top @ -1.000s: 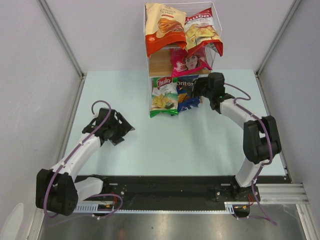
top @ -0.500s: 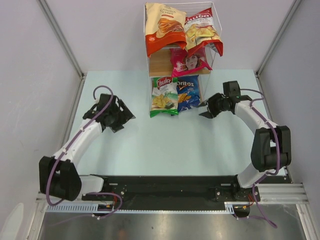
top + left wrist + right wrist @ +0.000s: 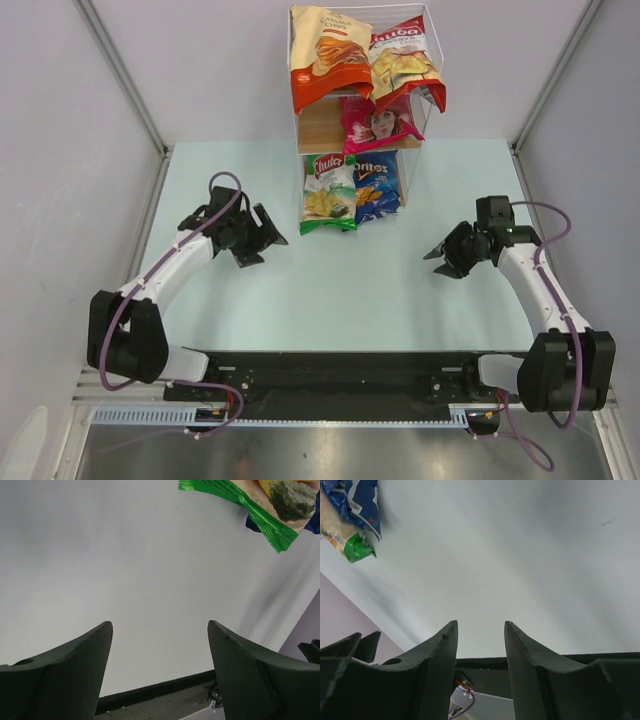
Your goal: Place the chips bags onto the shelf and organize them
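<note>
**Pale counter (image 3: 330, 300) — Doritos bag let go**

The right end effector (image 3: 440, 264) has been drawn back from the blue Doritos bag (image 3: 377, 185), which is left beside the green Chuba bag (image 3: 328, 192) at the foot of the shelf (image 3: 318, 130) — placement is judged finished. Its jaws stand parted, nothing between. The left end effector (image 3: 268, 248) is spread wide, empty. Open counter surrounds both arms, though side walls (image 3: 70, 200) lie near.
</note>
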